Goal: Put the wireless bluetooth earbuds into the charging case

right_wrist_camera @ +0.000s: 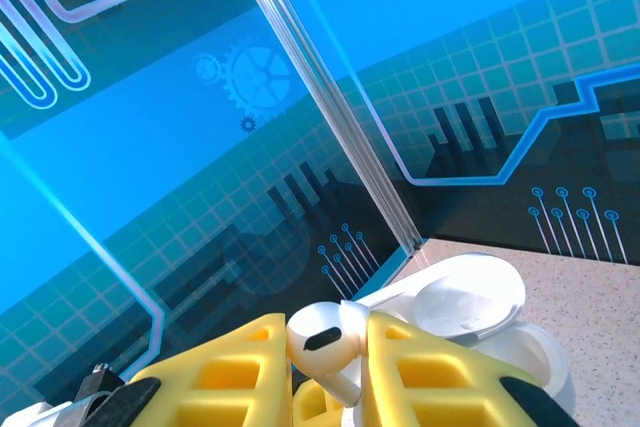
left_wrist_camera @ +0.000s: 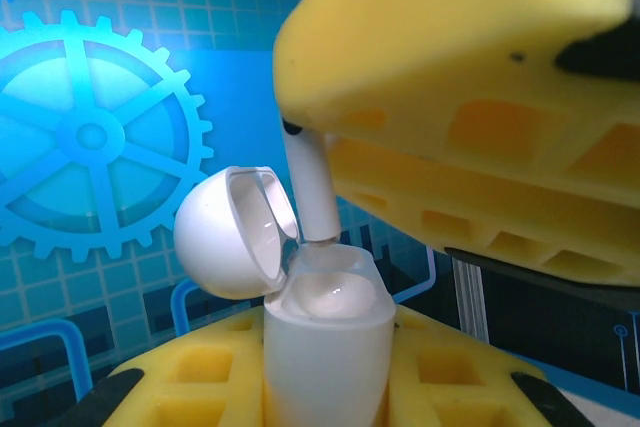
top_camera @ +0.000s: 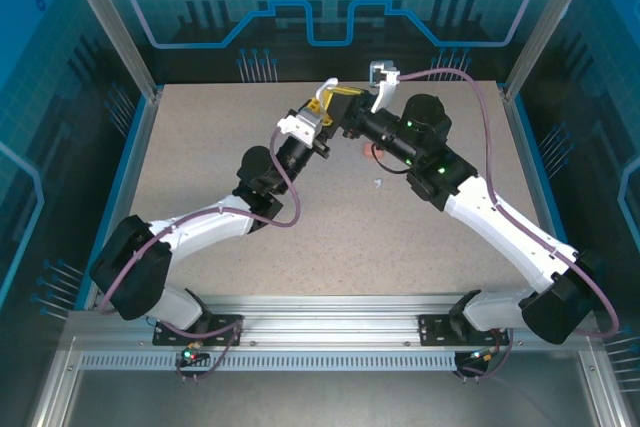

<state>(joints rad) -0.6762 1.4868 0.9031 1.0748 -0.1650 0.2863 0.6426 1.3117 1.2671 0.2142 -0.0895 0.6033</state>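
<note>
Earbud (right_wrist_camera: 322, 340) pinched by right pincer (right_wrist_camera: 328, 349) meets, stem-first, case (left_wrist_camera: 325, 342) clamped by left pincer (left_wrist_camera: 322, 392).

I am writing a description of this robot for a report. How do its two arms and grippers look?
The left arm and right arm have white links between bulky black joints. A purple cable runs loosely along each. Small green lights glow on the right arm's joints. The left gripper and right gripper have yellow fingers moulded with square pockets.
</note>
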